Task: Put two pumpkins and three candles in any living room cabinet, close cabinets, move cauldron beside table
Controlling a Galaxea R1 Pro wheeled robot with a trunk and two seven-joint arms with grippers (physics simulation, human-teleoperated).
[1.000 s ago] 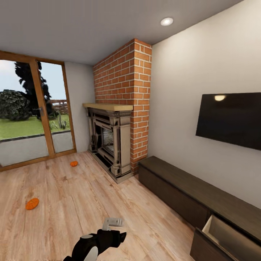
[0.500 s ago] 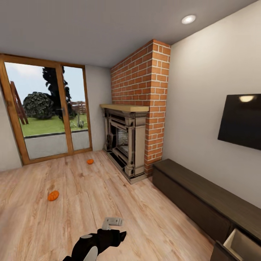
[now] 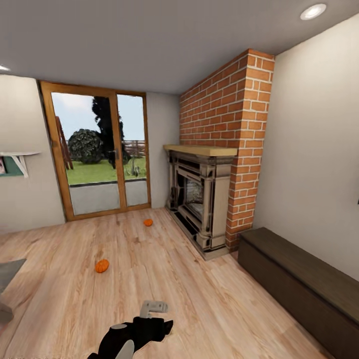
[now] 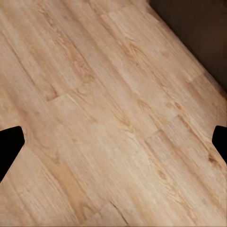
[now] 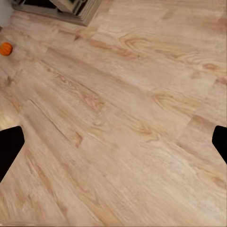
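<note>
Two pumpkins (image 3: 101, 266) (image 3: 148, 222) are now seen nearer mid-floor as the view has swung left, the cabinet (image 3: 299, 279) is pushed to the right edge, and both grippers are shown spread wide, empty.

The cabinet (image 3: 299, 279) runs off the head view's edge at 4 o'clock, its far end unseen. A grey slab (image 3: 7, 279) at 8 o'clock is cropped beyond naming. Both pumpkins (image 3: 101, 266) (image 3: 148, 222) are too small to tell which is flatter. Each wrist view crops its gripper fingertips (image 4: 9, 146) (image 5: 9, 146) to dark corners.
</note>
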